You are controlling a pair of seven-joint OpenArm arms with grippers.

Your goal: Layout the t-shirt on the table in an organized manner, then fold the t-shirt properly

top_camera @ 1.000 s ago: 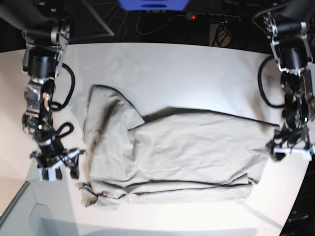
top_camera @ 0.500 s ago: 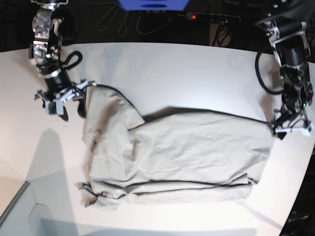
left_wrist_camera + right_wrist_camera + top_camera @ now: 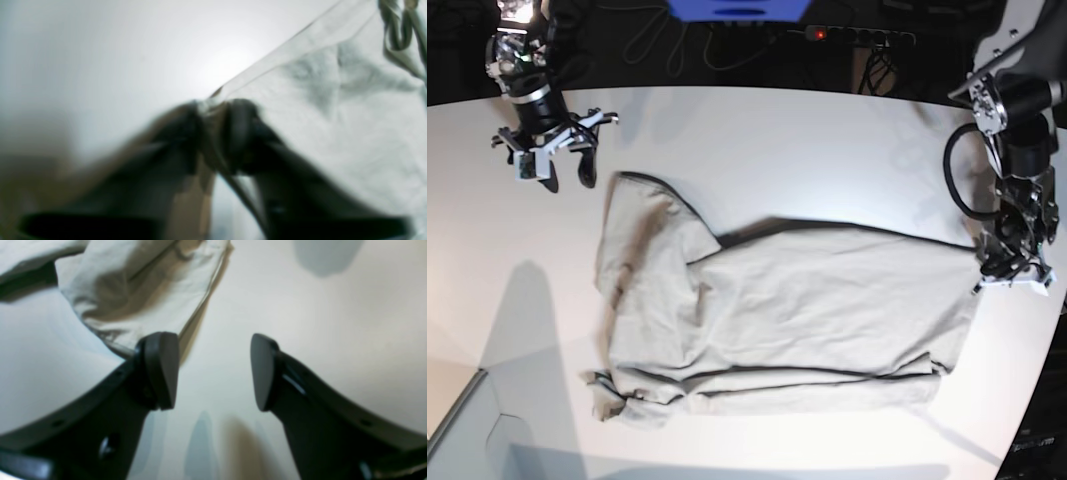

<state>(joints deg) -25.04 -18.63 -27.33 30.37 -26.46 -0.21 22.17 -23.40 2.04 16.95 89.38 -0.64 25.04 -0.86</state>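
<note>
The light grey-beige t-shirt [image 3: 797,320] lies mostly spread on the white table [image 3: 777,150], with a folded flap at its left end and a bunched bit at the lower left. My left gripper [image 3: 987,277] is at the shirt's right edge. In the left wrist view it [image 3: 213,133] is shut on a pinch of the t-shirt's [image 3: 350,126] hem. My right gripper [image 3: 569,180] hangs open and empty over the table just beyond the shirt's far-left corner. In the right wrist view its open jaws [image 3: 211,371] frame bare table, with the shirt [image 3: 143,290] just past the left finger [image 3: 161,370].
A power strip with a red light [image 3: 819,35], cables and a blue object [image 3: 737,10] sit behind the table's far edge. A grey panel [image 3: 457,430] is at the lower left corner. The table's curved edge runs close to the left arm on the right.
My right gripper has travelled from the shirt's lower left up to beyond its far-left corner, still open. My left gripper has shifted up along the shirt's right edge.
</note>
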